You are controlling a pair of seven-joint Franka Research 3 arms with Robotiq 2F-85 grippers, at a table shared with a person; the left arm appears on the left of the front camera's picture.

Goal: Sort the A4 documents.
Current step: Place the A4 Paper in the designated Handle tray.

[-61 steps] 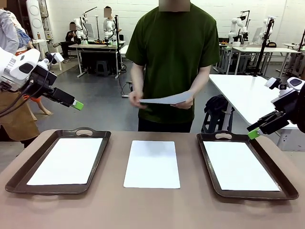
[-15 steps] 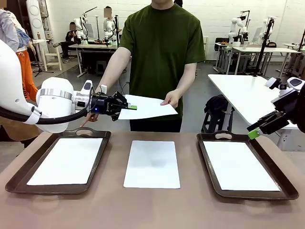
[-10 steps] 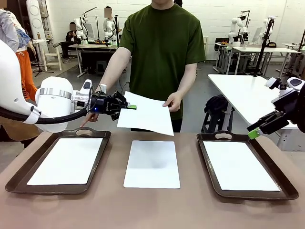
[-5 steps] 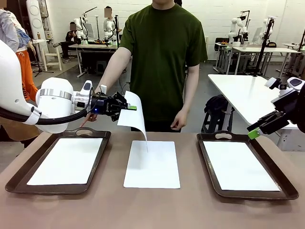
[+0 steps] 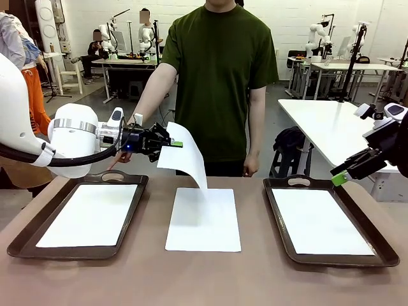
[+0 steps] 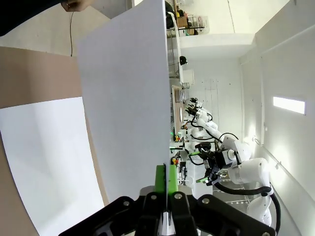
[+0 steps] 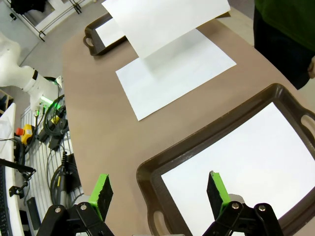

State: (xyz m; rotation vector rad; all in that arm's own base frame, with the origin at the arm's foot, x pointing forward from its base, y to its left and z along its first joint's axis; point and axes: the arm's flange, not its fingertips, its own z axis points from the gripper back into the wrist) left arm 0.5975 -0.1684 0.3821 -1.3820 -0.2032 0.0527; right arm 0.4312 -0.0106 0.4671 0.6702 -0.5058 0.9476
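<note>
My left gripper (image 5: 169, 145) is shut on one edge of a white A4 sheet (image 5: 189, 157), held above the table between the left tray and the middle. The sheet hangs curled, its free end just above another sheet (image 5: 204, 220) lying flat at the table's centre. In the left wrist view the green-padded gripper (image 6: 165, 192) pinches the held sheet (image 6: 128, 103). Each dark tray holds a sheet: left (image 5: 89, 214), right (image 5: 322, 222). My right gripper (image 5: 340, 178) hovers open beyond the right tray; in its wrist view the gripper (image 7: 160, 191) has nothing between its fingers.
The left tray (image 5: 64, 253) and right tray (image 5: 338, 259) flank the centre sheet on the brown table (image 5: 146, 277). A person in a green shirt (image 5: 217, 70) stands at the far edge, one hand (image 5: 250, 167) lowered, the other arm behind my left arm.
The person has let go of the sheet and lowered the hand. The sheet's free end has dropped from level to hanging from my left gripper. My left arm has moved inward and down; my right arm hasn't moved.
</note>
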